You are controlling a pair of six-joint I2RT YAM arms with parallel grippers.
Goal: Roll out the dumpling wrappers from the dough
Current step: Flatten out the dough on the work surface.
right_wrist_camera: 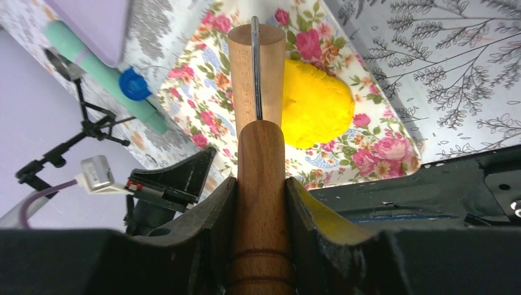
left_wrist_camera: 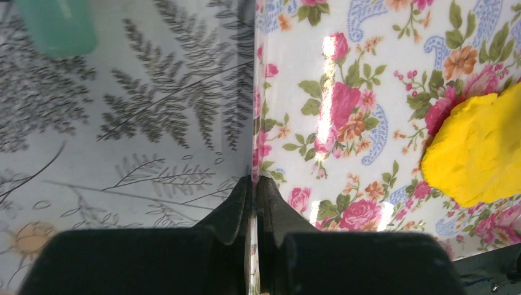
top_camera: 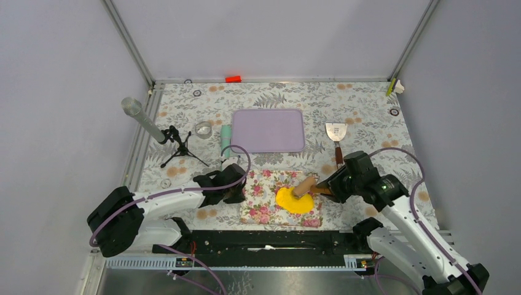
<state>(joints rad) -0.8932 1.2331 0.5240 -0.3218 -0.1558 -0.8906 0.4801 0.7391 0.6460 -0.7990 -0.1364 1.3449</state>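
Two grippers work at one floral mat [top_camera: 261,190]. The right gripper [right_wrist_camera: 259,184] is partly open, its jaws clamped on the wooden handle of one rolling pin [top_camera: 304,185], whose roller lies on the right part of the dough [top_camera: 293,200]. The left gripper [left_wrist_camera: 254,184] is nearly closed at the mat's left edge, pinching that edge. One piece of dough, a flattened yellow mass, lies on the mat's near right portion. Beyond the mat: one purple board [top_camera: 268,130], one teal cylinder [top_camera: 226,138] just left of it, one clear cup [top_camera: 203,129], one small tripod [top_camera: 178,147], one scraper [top_camera: 336,132].
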